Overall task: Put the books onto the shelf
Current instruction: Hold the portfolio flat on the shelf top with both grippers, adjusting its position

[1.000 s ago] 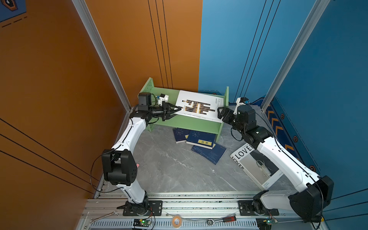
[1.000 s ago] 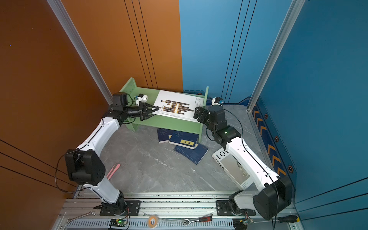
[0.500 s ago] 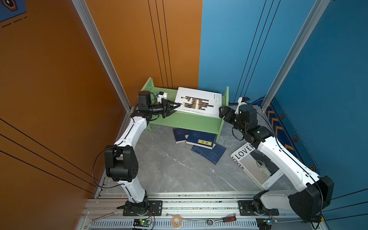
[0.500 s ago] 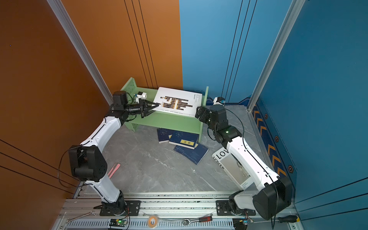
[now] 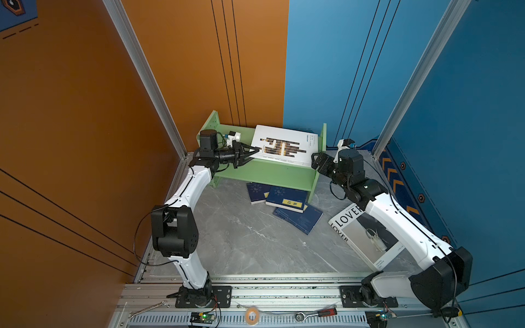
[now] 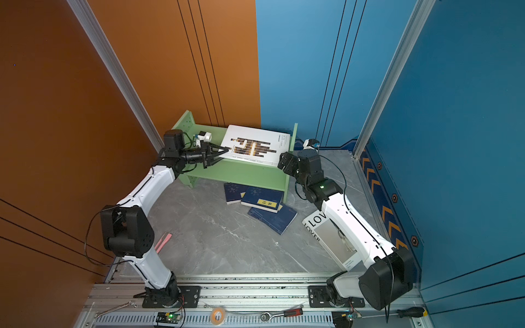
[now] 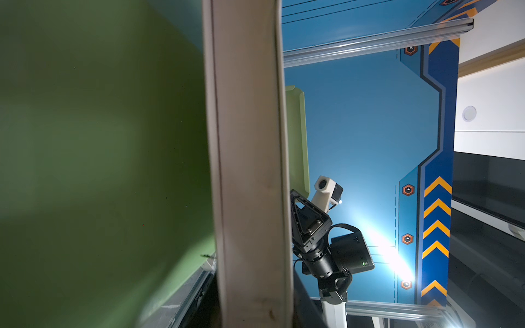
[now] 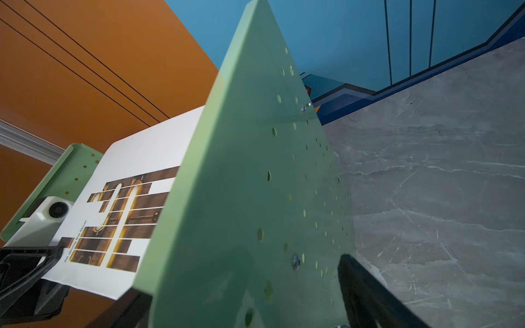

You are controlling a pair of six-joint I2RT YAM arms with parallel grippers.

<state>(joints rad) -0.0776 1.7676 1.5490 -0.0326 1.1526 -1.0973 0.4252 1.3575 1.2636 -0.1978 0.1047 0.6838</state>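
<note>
- Both top views: left gripper [image 5: 252, 150] clamps one corner of the patterned book [image 5: 284, 146], held over the shelf [image 5: 270, 173]; navy books [image 5: 285, 196] and LOVER book [image 5: 360, 235] lie on the floor [image 5: 241, 235].
- Left wrist: book's page edge close up, shelf beside it.
- Right wrist: right gripper [image 8: 244, 277] spread wide, astride the shelf's end panel.

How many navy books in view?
3, overlapping on the floor before the shelf: left navy book, middle navy book on top, right navy book. More could hide beneath.

The shelf [image 5: 264, 173] looks matt, smooth, painted green. The white book [image 5: 284, 133] has a smooth paper cover. The counter [image 5: 241, 235] is grey, marble-like, slightly glossy.
</note>
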